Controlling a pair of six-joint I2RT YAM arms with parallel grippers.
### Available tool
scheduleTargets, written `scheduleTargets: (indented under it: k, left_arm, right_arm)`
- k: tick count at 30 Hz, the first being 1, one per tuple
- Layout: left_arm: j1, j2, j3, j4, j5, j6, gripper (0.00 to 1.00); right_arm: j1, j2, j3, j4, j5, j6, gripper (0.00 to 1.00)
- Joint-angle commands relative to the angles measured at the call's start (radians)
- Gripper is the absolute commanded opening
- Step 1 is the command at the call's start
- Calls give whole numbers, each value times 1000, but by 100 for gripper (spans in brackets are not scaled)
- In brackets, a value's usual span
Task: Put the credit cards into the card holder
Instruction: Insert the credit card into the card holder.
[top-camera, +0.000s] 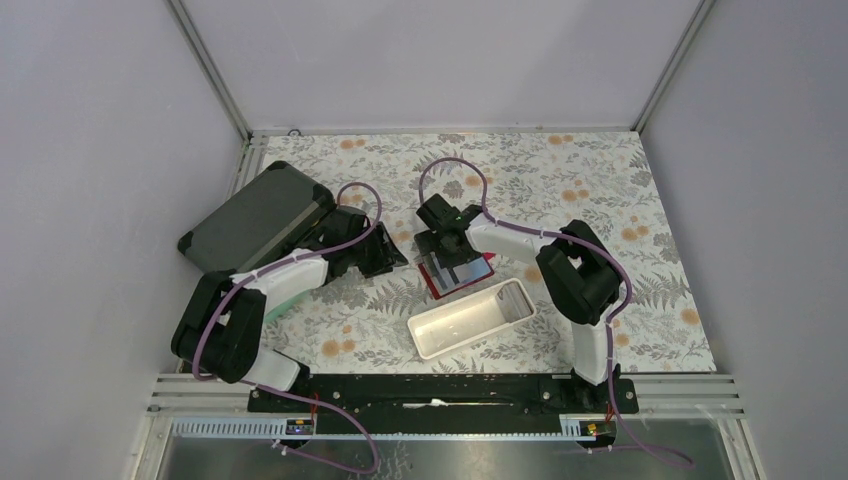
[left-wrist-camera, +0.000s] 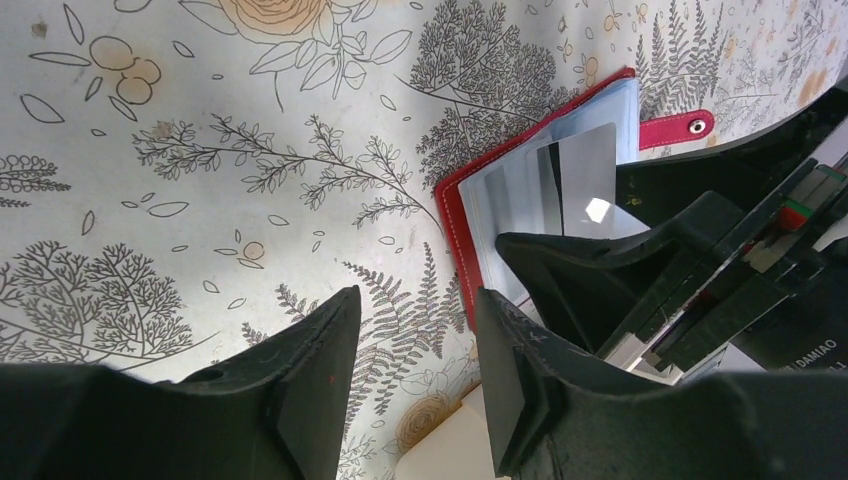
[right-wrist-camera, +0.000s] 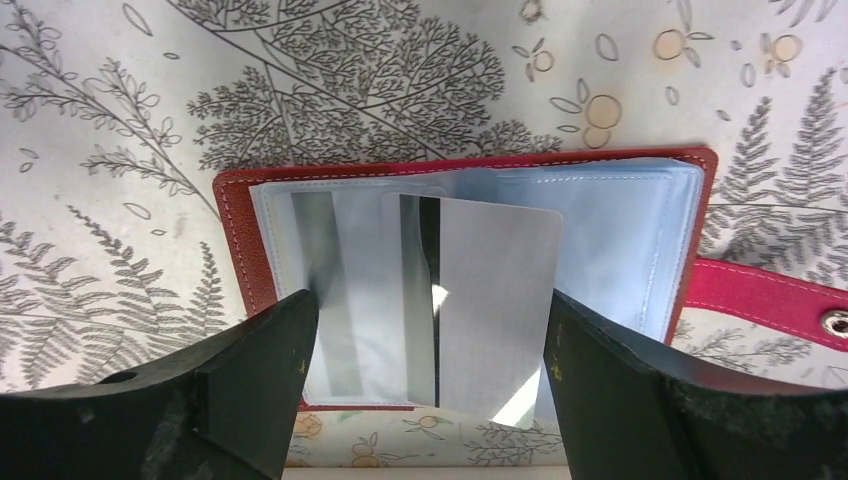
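Bright even light, soft shadows.

From overhead, the right gripper (top-camera: 448, 250) covers the far part of the open wallet (top-camera: 462, 277), and the cards there are too small to count. The left arm (top-camera: 290, 275) hides one corner of the grey case (top-camera: 255, 220).

From the left wrist, that same gripper blocks the wallet's right side, and only a corner of the white tray (left-wrist-camera: 440, 455) pokes in at the bottom edge.

From the right wrist, the strap (right-wrist-camera: 770, 300) runs off the right edge. I can't tell whether the pale card (right-wrist-camera: 497, 300) is tucked into a sleeve or lying loose on top. Glare washes out its lower corner. A second card (right-wrist-camera: 335, 290) is blurred behind cloudy plastic.
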Motion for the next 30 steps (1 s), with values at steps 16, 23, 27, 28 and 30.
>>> scheduleTargets:
  k: [16, 23, 27, 28, 30]
  left_arm:
    - [-95, 12, 22, 131, -55, -76, 47]
    - [-102, 53, 29, 174, -50, -102, 46]
    - [-105, 69, 30, 188, -48, -110, 45]
    - [-107, 73, 30, 192, -47, -112, 45]
    - [-108, 78, 28, 202, -47, -119, 45]
  right_arm:
    - [-54, -50, -46, 36, -70, -35, 80]
    - [-69, -81, -45, 36, -105, -44, 85]
    - [-106, -96, -46, 36, -176, -46, 82]
    - [-117, -95, -44, 37, -192, -48, 80]
    - [-132, -93, -42, 38, -219, -56, 76]
